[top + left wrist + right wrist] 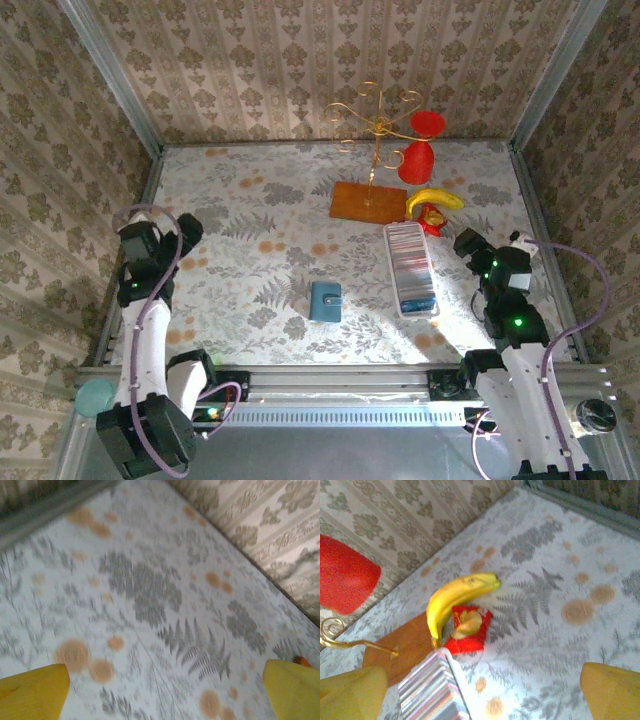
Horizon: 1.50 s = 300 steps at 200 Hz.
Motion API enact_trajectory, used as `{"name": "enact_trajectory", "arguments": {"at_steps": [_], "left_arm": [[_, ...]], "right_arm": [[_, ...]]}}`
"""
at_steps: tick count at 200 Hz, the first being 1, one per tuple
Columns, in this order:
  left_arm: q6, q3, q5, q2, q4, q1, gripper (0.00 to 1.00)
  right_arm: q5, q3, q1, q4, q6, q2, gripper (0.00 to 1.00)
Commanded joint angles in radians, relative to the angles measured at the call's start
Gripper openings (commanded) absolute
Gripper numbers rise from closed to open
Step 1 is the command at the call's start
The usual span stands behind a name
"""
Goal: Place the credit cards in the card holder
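Note:
The teal-blue card holder [325,300] lies closed and flat on the floral table, near the middle front. The credit cards [408,255] stand packed in a row inside a long whitish tray [420,314], with a teal-blue card [418,304] at its near end. In the right wrist view the card row [427,690] sits at the lower left. My right gripper [466,243] [482,695] hovers open just right of the tray, holding nothing. My left gripper [190,228] [165,695] is open over bare cloth at the far left, well away from the holder.
A banana [435,199] [455,597] rests beside a red packet [432,218] [470,630] just beyond the tray. Behind it stand an orange-brown board [367,201] [405,645], a gold wire stand [375,120] and red cups [418,160]. Patterned walls enclose the table.

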State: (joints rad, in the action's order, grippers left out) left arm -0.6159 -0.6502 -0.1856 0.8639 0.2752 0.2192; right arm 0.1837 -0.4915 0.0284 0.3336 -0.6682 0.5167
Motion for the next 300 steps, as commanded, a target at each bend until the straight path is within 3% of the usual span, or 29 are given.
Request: {"name": "enact_trajectory", "arguments": {"at_steps": [1, 14, 25, 54, 65, 101, 113, 131, 156, 210, 300], "left_arm": [[-0.060, -0.017, -0.225, -0.015, 0.157, 0.011, 1.00], [-0.030, -0.042, -0.238, -0.002, 0.218, -0.022, 1.00], [-0.025, -0.056, -0.204, 0.007, 0.246, -0.099, 1.00], [-0.017, -0.109, 0.017, 0.077, 0.292, -0.447, 1.00], [-0.023, -0.136, 0.050, 0.123, 0.305, -0.549, 1.00], [-0.059, -0.153, -0.077, 0.238, 0.297, -0.743, 0.93], [-0.078, -0.114, -0.144, 0.236, 0.255, -0.773, 0.91], [-0.140, -0.030, -0.180, 0.203, 0.182, -0.814, 0.79], [-0.213, 0.068, -0.188, 0.158, 0.094, -0.872, 0.70], [-0.279, 0.145, -0.169, 0.107, 0.071, -0.917, 0.64], [-0.312, 0.180, -0.152, 0.096, 0.011, -0.931, 0.58]], "right_arm": [[-0.082, -0.082, 0.002, 0.235, -0.082, -0.024, 0.98], [-0.156, -0.133, 0.002, 0.305, -0.062, 0.001, 0.91], [-0.232, -0.175, -0.001, 0.356, -0.038, 0.040, 0.84], [-0.323, -0.261, -0.079, 0.454, -0.065, 0.153, 0.75], [-0.291, -0.285, -0.183, 0.465, -0.091, 0.188, 0.73], [-0.046, -0.300, -0.626, 0.366, -0.220, 0.294, 0.70], [-0.008, -0.302, -0.739, 0.310, -0.255, 0.369, 0.65], [0.024, -0.321, -0.874, 0.220, -0.288, 0.512, 0.45], [0.030, -0.373, -0.970, 0.122, -0.300, 0.726, 0.30], [-0.008, -0.432, -0.987, -0.024, -0.321, 1.004, 0.14], [-0.018, -0.470, -0.941, -0.070, -0.334, 1.153, 0.00]]}}
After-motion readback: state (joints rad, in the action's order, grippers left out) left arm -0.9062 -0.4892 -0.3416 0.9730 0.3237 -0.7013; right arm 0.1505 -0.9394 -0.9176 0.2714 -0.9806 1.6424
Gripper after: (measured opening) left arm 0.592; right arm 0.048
